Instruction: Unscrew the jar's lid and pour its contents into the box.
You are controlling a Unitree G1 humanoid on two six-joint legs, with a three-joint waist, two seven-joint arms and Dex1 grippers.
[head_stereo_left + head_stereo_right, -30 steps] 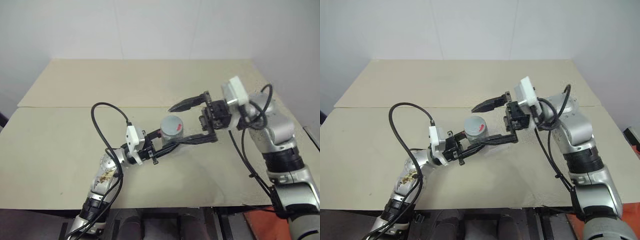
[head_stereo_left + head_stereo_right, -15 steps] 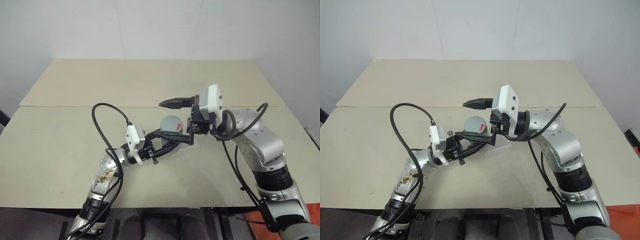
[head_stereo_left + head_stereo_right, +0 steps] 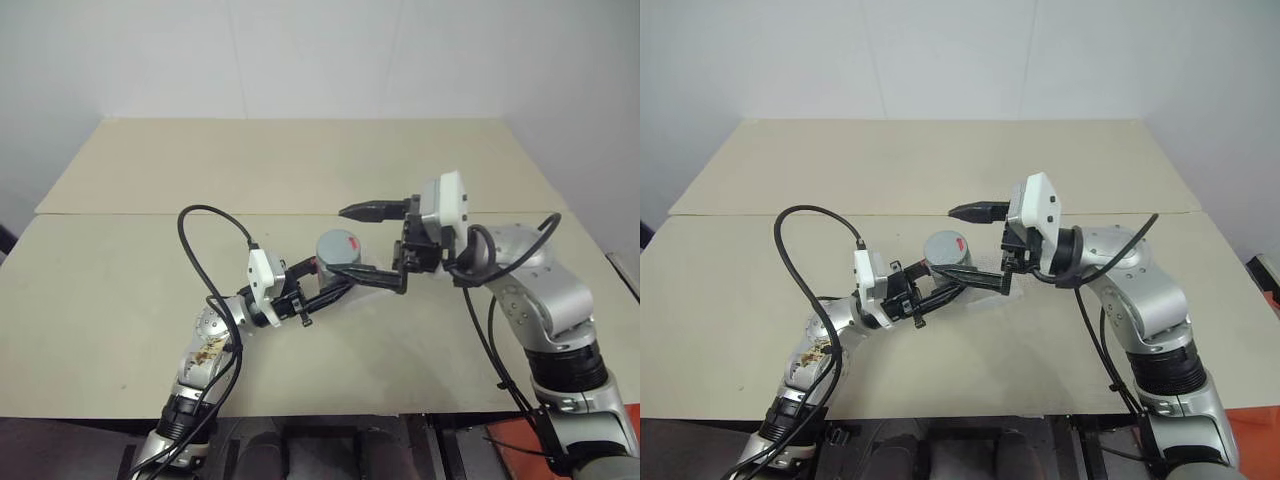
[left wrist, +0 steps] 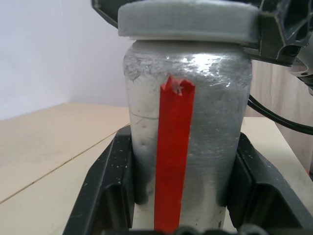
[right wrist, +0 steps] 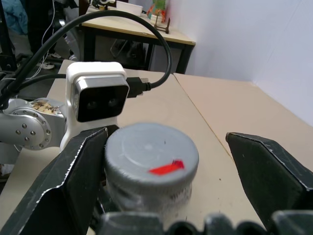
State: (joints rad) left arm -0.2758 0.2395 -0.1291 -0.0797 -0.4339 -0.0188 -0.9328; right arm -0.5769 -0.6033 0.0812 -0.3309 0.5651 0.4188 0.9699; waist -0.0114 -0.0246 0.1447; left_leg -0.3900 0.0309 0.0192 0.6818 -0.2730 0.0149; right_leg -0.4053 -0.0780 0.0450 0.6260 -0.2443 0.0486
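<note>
My left tool holds the jar tight and upright above the counter, its lid on, while my right tool is wide open, one finger on each side of the lid.

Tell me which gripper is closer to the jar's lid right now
Right. The right gripper stands open with its fingers on either side of the lid; the left gripper is shut on the jar lower down, below the lid.

The left black two-fingered gripper stays clamped shut; facing it, the right black two-fingered gripper gapes wide
</note>
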